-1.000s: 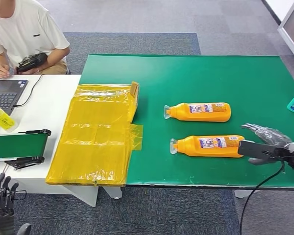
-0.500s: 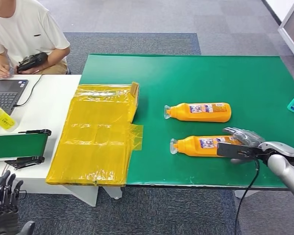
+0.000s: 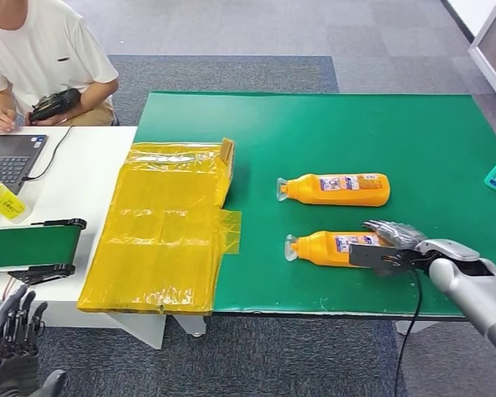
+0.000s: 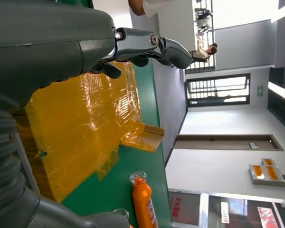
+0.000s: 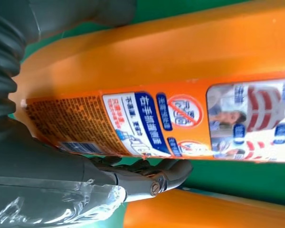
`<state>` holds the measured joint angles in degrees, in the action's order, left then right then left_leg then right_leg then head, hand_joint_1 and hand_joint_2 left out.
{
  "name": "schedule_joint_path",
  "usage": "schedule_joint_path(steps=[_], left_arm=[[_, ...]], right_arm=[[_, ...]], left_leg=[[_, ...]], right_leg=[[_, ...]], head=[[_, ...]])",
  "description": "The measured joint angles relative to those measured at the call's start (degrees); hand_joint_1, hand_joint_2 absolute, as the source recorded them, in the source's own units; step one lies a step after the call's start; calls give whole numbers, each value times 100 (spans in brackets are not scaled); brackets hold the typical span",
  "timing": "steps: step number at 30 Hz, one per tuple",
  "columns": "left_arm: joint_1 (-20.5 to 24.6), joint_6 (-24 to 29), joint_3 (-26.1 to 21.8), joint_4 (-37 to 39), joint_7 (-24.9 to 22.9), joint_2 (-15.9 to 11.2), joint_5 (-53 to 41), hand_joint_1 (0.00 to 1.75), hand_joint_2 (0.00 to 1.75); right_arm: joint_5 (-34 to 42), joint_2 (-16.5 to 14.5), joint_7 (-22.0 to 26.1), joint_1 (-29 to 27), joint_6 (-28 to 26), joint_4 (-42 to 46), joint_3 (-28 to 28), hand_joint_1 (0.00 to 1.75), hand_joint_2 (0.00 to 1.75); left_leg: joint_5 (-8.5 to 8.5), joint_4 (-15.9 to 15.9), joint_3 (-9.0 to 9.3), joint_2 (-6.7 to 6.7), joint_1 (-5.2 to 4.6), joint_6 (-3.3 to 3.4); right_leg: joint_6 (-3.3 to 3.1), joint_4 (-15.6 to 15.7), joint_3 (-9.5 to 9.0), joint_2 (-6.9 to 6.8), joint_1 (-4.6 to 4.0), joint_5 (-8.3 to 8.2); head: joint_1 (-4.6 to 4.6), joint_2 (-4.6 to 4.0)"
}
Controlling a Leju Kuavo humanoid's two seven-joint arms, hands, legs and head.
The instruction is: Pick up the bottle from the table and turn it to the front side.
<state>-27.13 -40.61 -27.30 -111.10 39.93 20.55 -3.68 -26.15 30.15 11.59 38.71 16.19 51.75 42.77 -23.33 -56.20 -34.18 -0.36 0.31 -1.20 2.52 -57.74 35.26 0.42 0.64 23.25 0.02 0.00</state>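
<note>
While the near orange bottle (image 3: 330,247) lies on its side on the green worktop (image 3: 370,124), cap toward the yellow plastic sheet (image 3: 161,223), our right hand (image 3: 392,248) wraps its base end; whether the grip is firm, we cannot tell. A second bottle (image 3: 334,189) lies just beyond. Our left hand (image 3: 11,339) is held up, fingers apart, holding nothing.

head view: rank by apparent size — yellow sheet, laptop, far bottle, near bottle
1. Yellow sheet, by far.
2-3. Far bottle and near bottle: look alike; the right hand covers the near one's base, so no ranking.
4. Laptop, cut by the frame edge.
</note>
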Motion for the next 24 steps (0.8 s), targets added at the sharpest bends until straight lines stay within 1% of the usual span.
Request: schedule_joint_path(steps=[8,16,19,21,23,24], left_arm=[[3,2,0,46,0,0,8,0,175],[4,1,0,69,0,0,6,0,175],[6,-40,15,83,0,1,-11,0,175],[14,-74,76,92,0,2,-90,0,175],[38,-15,222,95,0,-1,-215,0,175],[58,63,335,95,0,-6,-273,0,175]], right_arm=[[-24,-39,70,75,-115,-91,112,175,175],[45,-47,152,15,-313,-66,127,175,175],[42,-63,320,-202,-736,79,59,175,175],[18,-160,603,-505,-1149,303,-96,175,175],[-100,-403,1016,-961,-1552,677,-394,175,175],[-264,-595,1201,-1227,-1787,915,-577,175,175]], left_leg=[[0,0,0,0,-1,1],[1,0,4,0,0,0],[1,0,3,-1,0,1],[0,0,2,-2,2,0],[-1,0,2,-3,7,-3],[-4,0,1,-3,10,-6]], right_leg=[[3,0,-1,0,1,-2],[2,0,-1,1,0,-2],[2,0,-1,0,0,-2],[2,0,-2,-1,-3,-1],[-1,0,-2,0,-10,0],[-4,-1,-2,1,-13,2]], head=[[-1,0],[-1,0],[-1,0],[-1,0],[1,0],[2,0]])
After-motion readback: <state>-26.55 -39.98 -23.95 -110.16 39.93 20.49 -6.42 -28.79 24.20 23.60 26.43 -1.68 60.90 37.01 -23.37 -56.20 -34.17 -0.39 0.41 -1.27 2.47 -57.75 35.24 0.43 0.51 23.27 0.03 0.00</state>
